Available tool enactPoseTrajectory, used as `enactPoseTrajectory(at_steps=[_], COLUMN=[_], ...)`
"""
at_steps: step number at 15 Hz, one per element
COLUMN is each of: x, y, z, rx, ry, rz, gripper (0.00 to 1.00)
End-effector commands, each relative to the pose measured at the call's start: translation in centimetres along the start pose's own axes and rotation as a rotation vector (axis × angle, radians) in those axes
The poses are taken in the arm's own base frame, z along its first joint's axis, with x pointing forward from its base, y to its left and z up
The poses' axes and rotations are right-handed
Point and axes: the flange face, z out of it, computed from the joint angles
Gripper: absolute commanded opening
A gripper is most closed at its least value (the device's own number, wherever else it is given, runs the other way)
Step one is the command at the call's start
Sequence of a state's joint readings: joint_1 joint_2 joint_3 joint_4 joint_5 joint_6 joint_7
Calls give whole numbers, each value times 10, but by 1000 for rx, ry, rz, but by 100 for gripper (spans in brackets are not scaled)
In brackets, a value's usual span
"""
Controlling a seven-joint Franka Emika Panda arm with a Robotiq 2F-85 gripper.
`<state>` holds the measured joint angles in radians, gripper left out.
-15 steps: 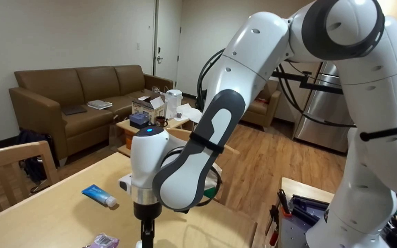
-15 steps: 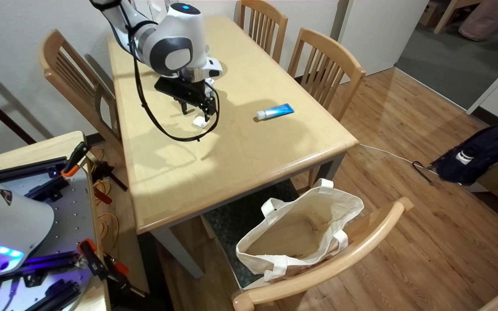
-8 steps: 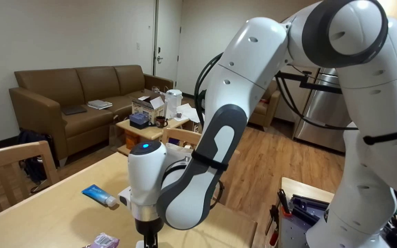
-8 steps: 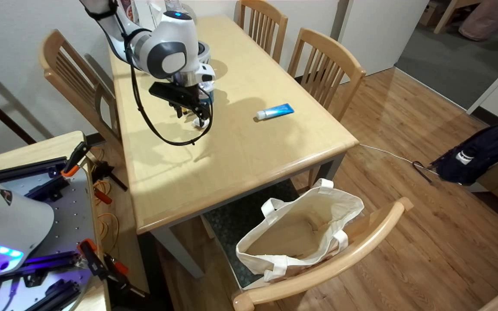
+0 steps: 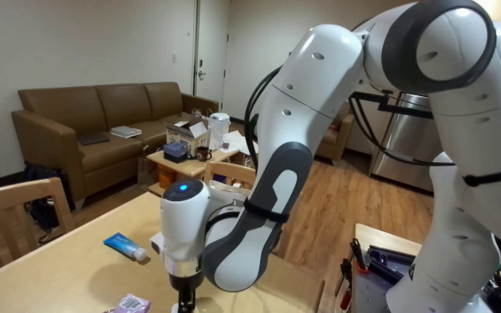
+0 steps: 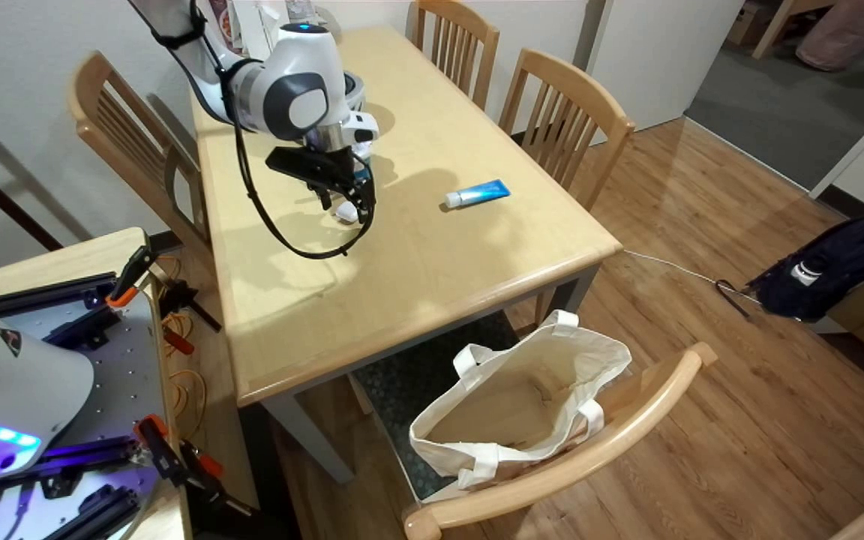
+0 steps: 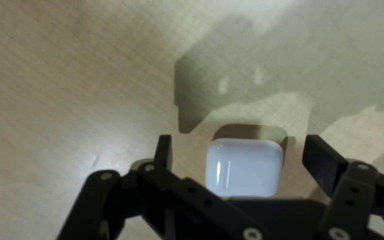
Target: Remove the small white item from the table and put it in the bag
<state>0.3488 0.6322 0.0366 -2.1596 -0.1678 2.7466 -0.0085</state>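
Observation:
The small white item (image 7: 245, 168) is a glossy, rounded case lying on the table. It also shows in both exterior views, partly behind the gripper (image 6: 346, 214) and at the bottom edge (image 5: 175, 309). My gripper (image 7: 238, 150) is open and points down over it, one finger on each side, with gaps between the fingers and the item. The item's near edge is hidden by the gripper body in the wrist view. The cream cloth bag (image 6: 582, 349) stands open on a chair beside the table end. In an exterior view only part of the bag (image 5: 228, 187) shows behind the arm.
A blue tube (image 6: 478, 193) lies on the table (image 6: 417, 277). A purple packet (image 5: 132, 304) lies near the item. A blue-and-white container (image 6: 363, 154) and a grey round one (image 6: 355, 91) stand behind the gripper. The bag's chair back (image 6: 589, 472) curves around the bag.
The arm has come down, bringing the open gripper lower around the white item, and shifted slightly sideways. The item, tube and bag have not moved.

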Motion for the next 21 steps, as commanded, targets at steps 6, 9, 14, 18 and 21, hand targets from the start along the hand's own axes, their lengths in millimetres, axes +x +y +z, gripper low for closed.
enactPoseTrajectory(at_steps=[6, 9, 14, 18, 21], x=[9, 12, 17, 17, 9], y=[2, 3, -4, -2, 13], z=[5, 9, 14, 11, 0], rx=[51, 39, 39, 39, 32], ry=[33, 70, 112, 114, 96], rz=[53, 47, 36, 36, 33], gripper=[100, 100, 53, 34, 34])
